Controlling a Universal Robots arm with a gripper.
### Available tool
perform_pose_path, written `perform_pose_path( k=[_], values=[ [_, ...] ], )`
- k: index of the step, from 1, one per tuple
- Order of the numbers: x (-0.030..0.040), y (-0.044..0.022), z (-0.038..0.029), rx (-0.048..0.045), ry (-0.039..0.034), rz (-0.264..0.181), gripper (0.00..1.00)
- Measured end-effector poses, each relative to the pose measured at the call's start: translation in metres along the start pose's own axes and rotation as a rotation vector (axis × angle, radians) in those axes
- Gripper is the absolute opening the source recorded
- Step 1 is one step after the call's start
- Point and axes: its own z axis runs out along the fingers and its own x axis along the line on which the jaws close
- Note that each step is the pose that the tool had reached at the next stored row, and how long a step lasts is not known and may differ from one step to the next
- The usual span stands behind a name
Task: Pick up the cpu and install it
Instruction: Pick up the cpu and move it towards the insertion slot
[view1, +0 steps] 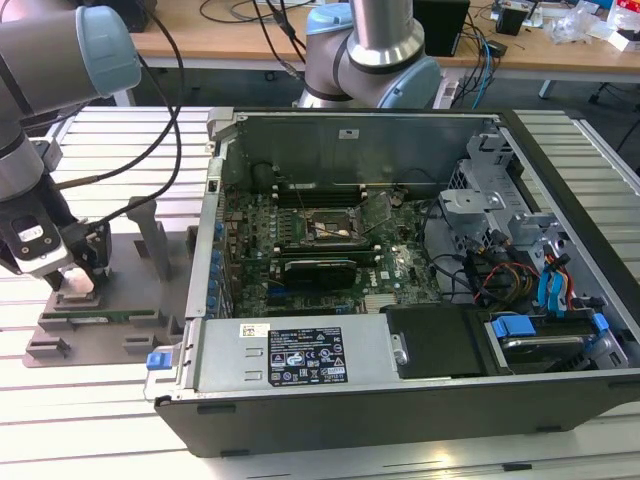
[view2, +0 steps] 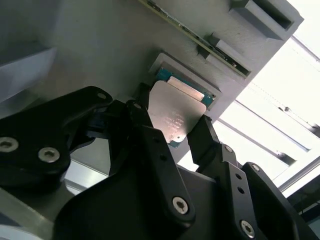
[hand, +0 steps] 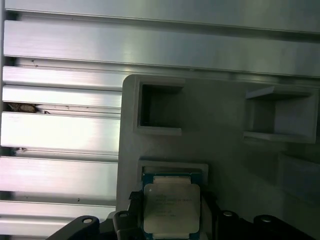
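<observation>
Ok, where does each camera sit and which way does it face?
Exterior view: off-arm, high, looks down on case and tray; arm, gripper at the exterior view's left.
Second wrist view: on the arm, looks along the gripper at the cpu.
First wrist view: on the arm, looks past the gripper onto cpu, tray.
Both wrist views share cpu, tray, gripper.

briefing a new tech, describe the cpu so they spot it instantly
Start at the open computer case; to the exterior view's left of it a grey holder tray lies on the slatted table. The cpu sits in a tray recess under the gripper: a flat silver square with a green rim, unlike the empty grey pockets nearby.
</observation>
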Motion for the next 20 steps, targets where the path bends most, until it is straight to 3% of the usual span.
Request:
perform_pose_path(
  k=[15, 20],
  values=[
    [-0.0001, -0.0002, -0.0055, 0.0000, -0.0001, 0.000, 0.55],
    [-0.0002, -0.0003, -0.0102, 0.0001, 0.0001, 0.000, 0.55]
  ],
)
